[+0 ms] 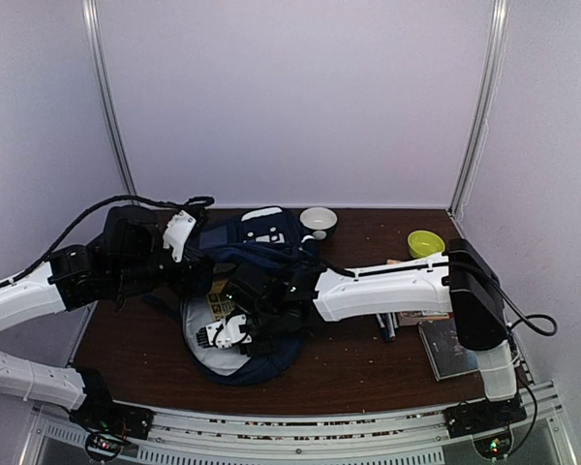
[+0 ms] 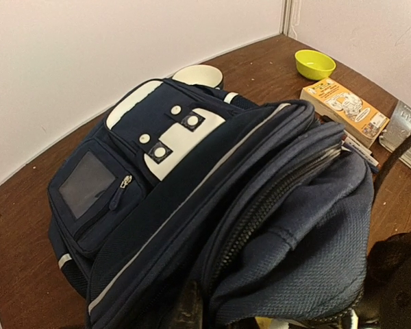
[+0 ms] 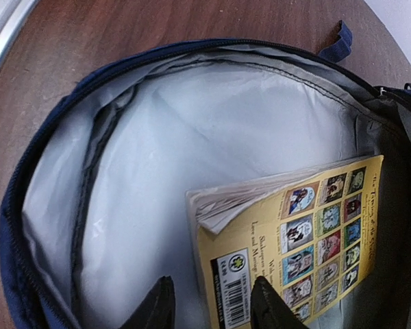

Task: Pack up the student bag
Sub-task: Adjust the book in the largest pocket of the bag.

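Note:
The student bag point(image 1: 257, 242) lies in the middle of the table, navy with white trim point(image 2: 185, 133), its mouth towards the near edge. Its light lining point(image 3: 164, 151) is exposed. A yellow paperback book point(image 3: 308, 233) lies inside, back cover up. My right gripper point(image 3: 212, 310) is open inside the bag mouth; one fingertip is over the book's barcode corner, the other over the lining. In the top view it point(image 1: 223, 332) sits in the opening. My left gripper point(image 1: 179, 232) is at the bag's upper left, shut on the bag's fabric edge point(image 2: 192, 301) beside the zip.
A white bowl point(image 1: 318, 221) stands behind the bag and a yellow-green bowl point(image 1: 425, 242) at the back right. An orange book point(image 2: 342, 110), pens point(image 1: 385, 327) and a grey flat case point(image 1: 450, 349) lie to the right, under my right arm.

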